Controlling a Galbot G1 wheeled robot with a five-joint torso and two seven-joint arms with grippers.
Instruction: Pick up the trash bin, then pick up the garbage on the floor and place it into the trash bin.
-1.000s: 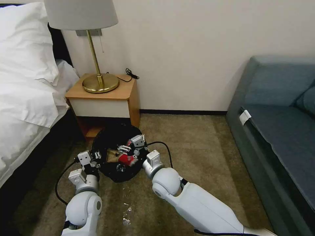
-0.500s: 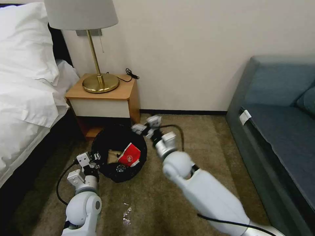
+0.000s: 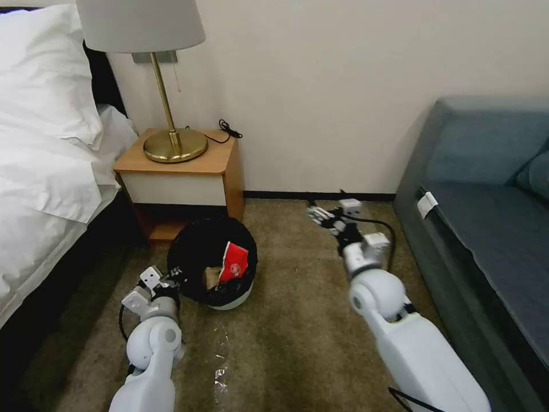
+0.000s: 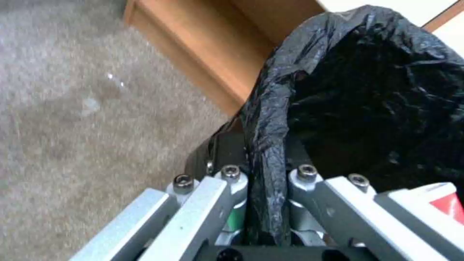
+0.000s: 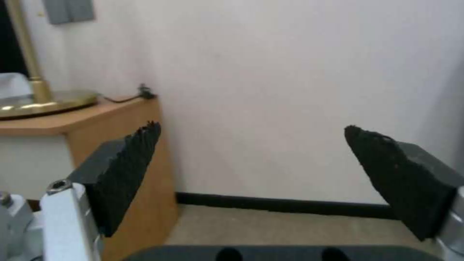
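head view showed the trash bin (image 3: 213, 269) on the carpet (image 3: 297, 320) in front of the nightstand (image 3: 183, 171), at about 5 o'clock from it. it was a small round white bin with a glossy black bag folded over its rim, tilted toward the robot. a red snack packet (image 3: 234, 262) stood in its mouth beside a scrap of brown paper (image 3: 213, 276). the left gripper (image 3: 170, 278) sat at the bin's 9 o'clock edge, clamped on the bagged rim; in the left wrist view the crinkled black liner (image 4: 263, 152) ran between its closed fingers (image 4: 232, 181). the right gripper (image 3: 329, 214) hung well apart at the bin's 2 o'clock, near the baseboard, its black pads (image 5: 128, 163) spread wide with nothing between them. a shiny film scrap (image 3: 220, 375) lay at the bin's 6 o'clock.
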